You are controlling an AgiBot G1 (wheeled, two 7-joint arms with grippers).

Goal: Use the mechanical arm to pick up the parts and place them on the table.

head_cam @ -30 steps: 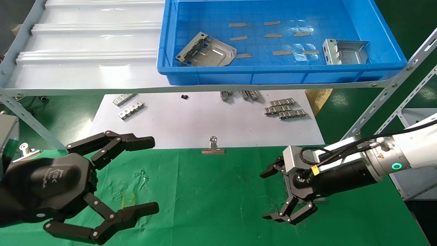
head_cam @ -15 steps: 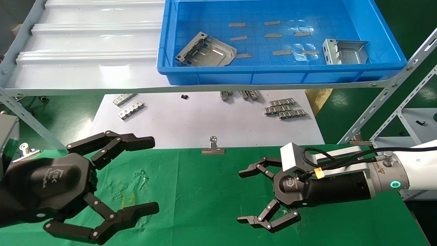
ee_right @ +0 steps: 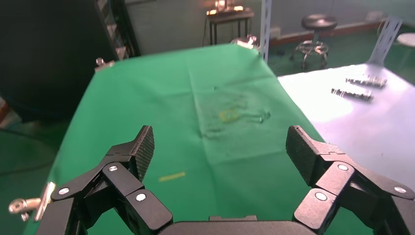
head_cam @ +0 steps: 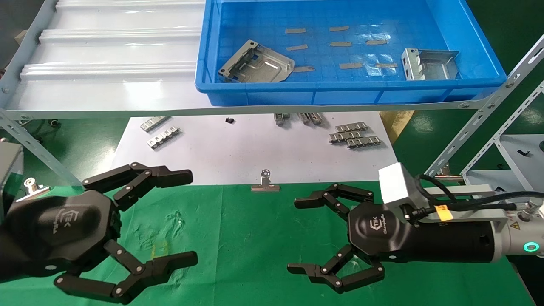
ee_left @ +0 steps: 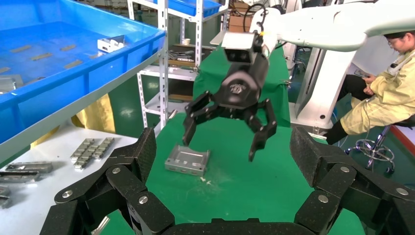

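Two grey sheet-metal parts lie in the blue bin (head_cam: 352, 91), one at its left (head_cam: 256, 63) and one at its right (head_cam: 429, 63). A third part (ee_left: 187, 160) lies on the green table (head_cam: 255, 238); it shows in the left wrist view, just below one finger of my right gripper (ee_left: 220, 148) and apart from it. In the head view my right arm hides it. My right gripper (head_cam: 294, 236) is open and empty above the cloth, pointing left. My left gripper (head_cam: 192, 216) is open and empty at the front left.
A white sheet (head_cam: 255, 148) behind the cloth bears slotted metal strips (head_cam: 352, 135) and a binder clip (head_cam: 265, 182) at its front edge. Shelf struts (head_cam: 480, 127) slant down at the right. A seated person (ee_left: 386, 93) is beyond the table.
My right gripper has risen from the cloth where it stood over the part, swung level to point left, and stayed open. The left arm has not moved.
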